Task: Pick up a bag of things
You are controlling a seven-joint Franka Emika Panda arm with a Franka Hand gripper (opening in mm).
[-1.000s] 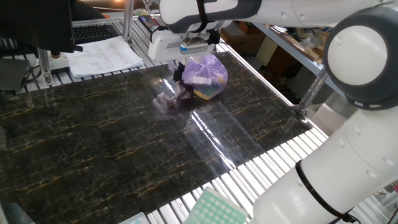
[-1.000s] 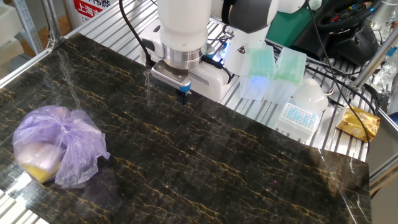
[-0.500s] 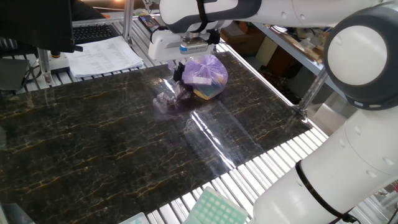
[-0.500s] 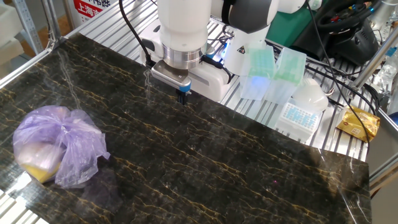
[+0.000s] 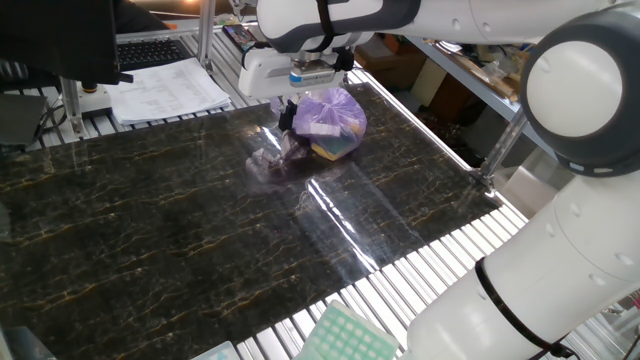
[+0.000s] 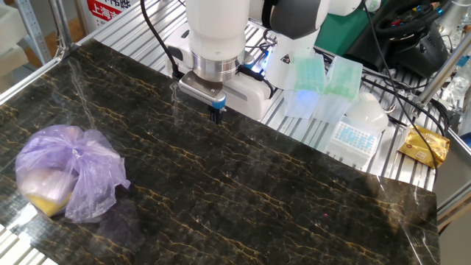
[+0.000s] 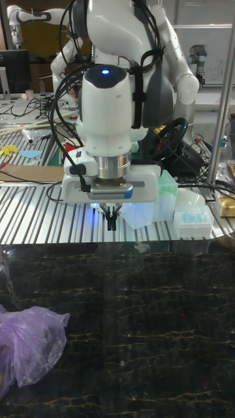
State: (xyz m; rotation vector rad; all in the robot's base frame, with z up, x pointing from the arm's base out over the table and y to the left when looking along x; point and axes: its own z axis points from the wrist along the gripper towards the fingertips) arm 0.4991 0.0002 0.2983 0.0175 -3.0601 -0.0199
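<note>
1. Bag of things lying slumped on the dark marbled table, close to the left edge in the other fixed view; lumpy lilac film knotted at the top, yellow and white contents showing through. Resting under own weight, untouched.
2. In the one fixed view, same bag of things near the far end of the table, with its reflection in the glossy table on the near-left side. Reflection judged no part of the job.
3. Pincer hanging above the table, well apart from the bag and to its right in the other fixed view; nothing held.
4. Fingers seen pressed together, pointing straight down, clear of the surface in the tall fixed view.
5. Wrist vertical, flange level, arm reaching out over the table from its base at the rail side.
6. Pipette-tip boxes and a yellow packet lying off the mat at right; no bearing on the grasp.
7. Judged: approach not yet made; sideways travel to the bag and spreading of the fingers needed first.
</note>
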